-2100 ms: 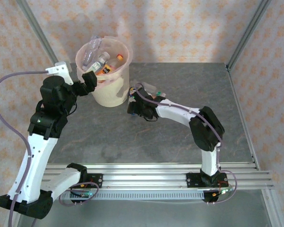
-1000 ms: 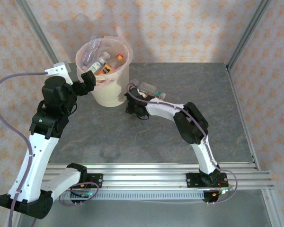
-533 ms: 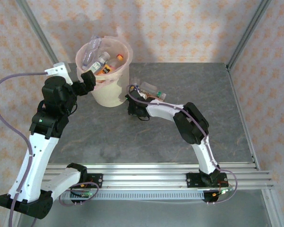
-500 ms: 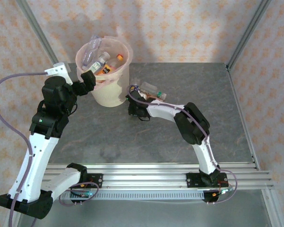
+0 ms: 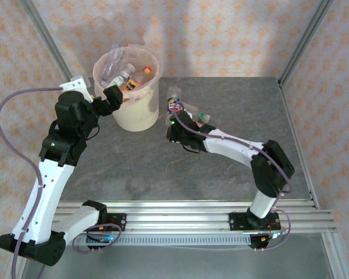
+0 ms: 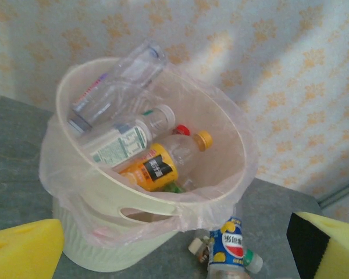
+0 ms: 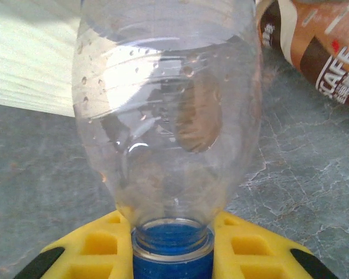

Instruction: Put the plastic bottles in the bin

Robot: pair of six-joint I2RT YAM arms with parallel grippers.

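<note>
The left gripper [image 5: 111, 96] hangs with jaws spread wide and empty at the left rim of the bin [image 5: 138, 119], which holds several plastic bottles [image 6: 154, 168], and it could crowd the drop. Just right of the bin, the right gripper [image 7: 172, 251] is clamped on the neck of a blue-capped bottle [image 7: 168, 116]; pinched only there, it may swing or slip. Perhaps two other bottles [image 5: 200, 116] lie behind it, partly hidden.

Cream bin [image 6: 93, 195] with pink bag [image 6: 244, 160]; clear bottle [image 7: 168, 116], blue cap [image 7: 171, 243]; grey marbled table [image 7: 291, 192].
</note>
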